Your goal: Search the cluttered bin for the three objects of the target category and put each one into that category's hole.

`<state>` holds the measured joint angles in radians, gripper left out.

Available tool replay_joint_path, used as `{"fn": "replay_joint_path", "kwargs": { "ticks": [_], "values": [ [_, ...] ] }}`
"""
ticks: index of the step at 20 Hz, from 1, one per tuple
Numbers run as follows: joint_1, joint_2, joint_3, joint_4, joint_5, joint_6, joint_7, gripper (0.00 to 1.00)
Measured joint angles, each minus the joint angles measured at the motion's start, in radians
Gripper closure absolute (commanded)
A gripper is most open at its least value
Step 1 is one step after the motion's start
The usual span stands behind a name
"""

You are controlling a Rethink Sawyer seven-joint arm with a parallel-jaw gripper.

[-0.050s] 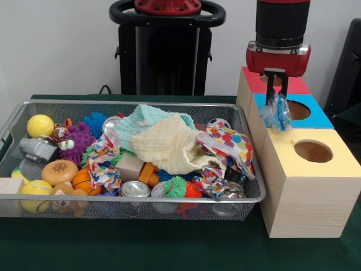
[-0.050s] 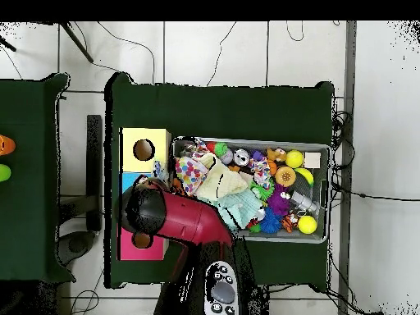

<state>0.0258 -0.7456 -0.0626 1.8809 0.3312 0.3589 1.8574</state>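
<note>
The pincer (image 1: pixel 276 90) is clenched on a blue crinkly toy (image 1: pixel 276 113) above the blue box's bin-side edge — not yet lined up with the hole, I'd guess, for dropping in.

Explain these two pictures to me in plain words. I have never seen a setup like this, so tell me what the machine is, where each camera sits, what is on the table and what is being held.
The machine is a red and black robot arm with a gripper at its end. One picture is taken from across the table, facing the robot; the other looks straight down from above, where the arm covers part of the scene.

On the green table stands a wire bin heaped with clutter: balls, spiky rubber toys, cans, a toy burger and several cloths, including a cream cloth. Beside the bin sits a wooden box with three coloured tops, red, blue and yellow, each with a round hole.

The gripper is shut on a small blue crinkly object, hanging it beside the blue hole, near the box's bin-side edge. I cannot tell exactly what the object is.
</note>
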Motion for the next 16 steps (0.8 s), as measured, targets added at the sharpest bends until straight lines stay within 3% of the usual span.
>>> {"fn": "replay_joint_path", "kwargs": {
  "ticks": [10,16],
  "values": [
    [0.036,-0.007,-0.024,0.026,0.000,-0.033,0.000,1.00],
    [0.131,0.002,-0.086,0.026,0.000,-0.061,0.000,1.00]
  ]
}}
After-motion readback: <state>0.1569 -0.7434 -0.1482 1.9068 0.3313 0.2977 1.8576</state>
